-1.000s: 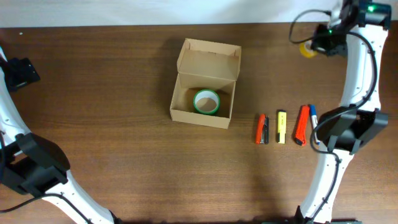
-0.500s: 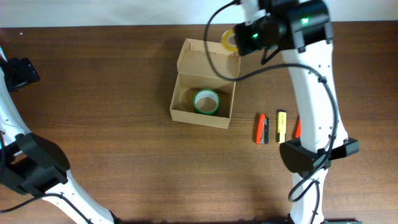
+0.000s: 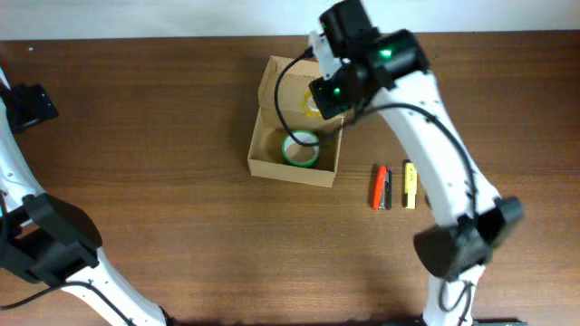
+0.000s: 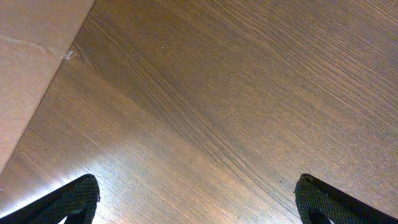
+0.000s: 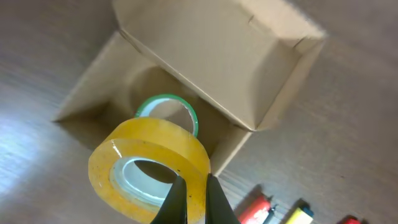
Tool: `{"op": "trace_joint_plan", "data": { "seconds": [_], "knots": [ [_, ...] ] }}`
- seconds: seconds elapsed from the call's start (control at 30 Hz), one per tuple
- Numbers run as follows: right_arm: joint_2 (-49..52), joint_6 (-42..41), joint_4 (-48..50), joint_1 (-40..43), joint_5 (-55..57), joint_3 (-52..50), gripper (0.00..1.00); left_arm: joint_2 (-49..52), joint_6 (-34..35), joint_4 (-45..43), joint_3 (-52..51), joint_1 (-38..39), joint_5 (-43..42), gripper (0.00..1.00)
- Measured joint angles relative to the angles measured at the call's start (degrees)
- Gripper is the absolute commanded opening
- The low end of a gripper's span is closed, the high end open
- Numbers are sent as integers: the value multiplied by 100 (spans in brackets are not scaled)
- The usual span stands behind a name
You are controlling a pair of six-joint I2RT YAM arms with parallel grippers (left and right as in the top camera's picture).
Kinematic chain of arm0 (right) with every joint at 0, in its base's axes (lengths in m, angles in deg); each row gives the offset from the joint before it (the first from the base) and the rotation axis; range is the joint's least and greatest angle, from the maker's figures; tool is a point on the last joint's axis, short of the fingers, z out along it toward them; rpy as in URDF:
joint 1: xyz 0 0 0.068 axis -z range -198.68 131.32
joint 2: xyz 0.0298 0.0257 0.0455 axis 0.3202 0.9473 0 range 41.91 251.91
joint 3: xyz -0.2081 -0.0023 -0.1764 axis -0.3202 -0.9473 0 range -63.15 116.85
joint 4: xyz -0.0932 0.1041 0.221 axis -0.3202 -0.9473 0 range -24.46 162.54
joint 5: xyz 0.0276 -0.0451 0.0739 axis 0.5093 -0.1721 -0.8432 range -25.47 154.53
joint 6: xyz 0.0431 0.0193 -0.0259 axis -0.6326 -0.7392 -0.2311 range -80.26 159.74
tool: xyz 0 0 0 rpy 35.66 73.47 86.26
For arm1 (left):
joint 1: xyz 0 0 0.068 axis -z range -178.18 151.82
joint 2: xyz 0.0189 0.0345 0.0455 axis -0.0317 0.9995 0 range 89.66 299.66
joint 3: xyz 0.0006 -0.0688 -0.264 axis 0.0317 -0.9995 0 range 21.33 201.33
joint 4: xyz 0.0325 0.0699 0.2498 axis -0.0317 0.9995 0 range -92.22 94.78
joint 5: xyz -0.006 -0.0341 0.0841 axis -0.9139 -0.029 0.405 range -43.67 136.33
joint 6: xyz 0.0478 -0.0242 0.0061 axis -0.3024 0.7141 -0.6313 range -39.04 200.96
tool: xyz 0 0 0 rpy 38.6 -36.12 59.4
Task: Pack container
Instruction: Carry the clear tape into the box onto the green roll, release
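Observation:
The tan cardboard container point(image 3: 263, 161) stands open at the table's middle, lid flap up at the back; it also shows in the right wrist view point(image 5: 205, 50). A green tape roll point(image 3: 300, 148) lies inside it, also seen in the right wrist view point(image 5: 168, 106). My right gripper point(image 5: 194, 199) is shut on a yellow tape roll point(image 5: 149, 165) and holds it above the container's open top, over its right rear part point(image 3: 313, 101). My left gripper point(image 4: 199, 199) is open and empty over bare wood at the far left.
An orange-red marker point(image 3: 378, 186) and a yellow marker point(image 3: 410, 184) lie side by side right of the container; their tips show in the right wrist view point(image 5: 258, 208). The right arm point(image 3: 435, 154) crosses over the table's right side. A cardboard edge point(image 4: 25, 68) shows in the left wrist view.
My right gripper has carried the yellow tape roll from the far right rear leftwards to above the container. The arm now covers the rightmost markers. The left arm has not moved.

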Motion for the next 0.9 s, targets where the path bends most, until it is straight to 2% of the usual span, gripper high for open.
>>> {"op": "trace_joint_plan", "data": {
  "seconds": [0.17, 0.9],
  "knots": [
    [844, -2, 7, 0, -2, -55, 4, 0, -2, 0, 0, 0, -2, 100],
    [1668, -9, -11, -114, -339, -59, 4, 0, 0, 0, 0, 0, 0, 100]
  ]
}}
